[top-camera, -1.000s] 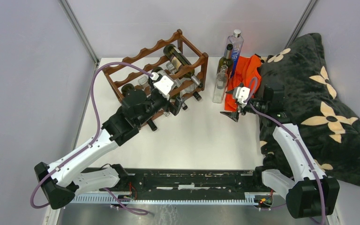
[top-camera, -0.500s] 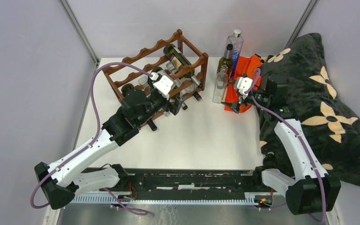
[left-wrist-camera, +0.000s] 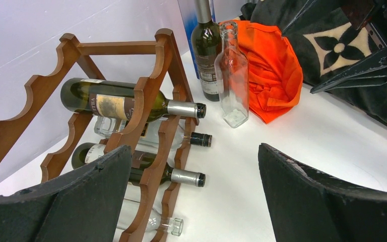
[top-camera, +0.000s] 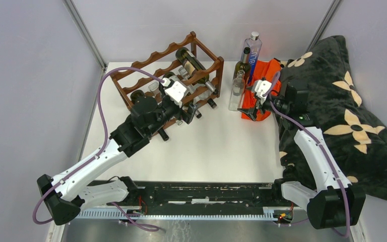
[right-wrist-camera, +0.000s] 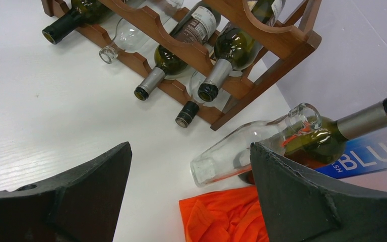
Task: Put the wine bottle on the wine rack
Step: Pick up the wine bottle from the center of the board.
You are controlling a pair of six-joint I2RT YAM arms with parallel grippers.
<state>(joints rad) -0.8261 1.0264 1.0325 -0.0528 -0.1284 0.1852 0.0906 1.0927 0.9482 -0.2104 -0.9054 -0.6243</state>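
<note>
Right arm nudged toward upright dark-green wine bottle, silver capsule; both jaws spread, empty.

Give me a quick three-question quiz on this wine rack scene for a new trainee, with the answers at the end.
1. True or false: the right hand is gripping a bottle.
2. What colour is the cloth lying beside the upright bottles? A) orange B) green C) white
3. How many bottles stand upright on the table next to the wine rack?

Key
1. False. It is open and empty.
2. A.
3. Three: the clear bottle, the dark wine bottle and the blue bottle.
</note>
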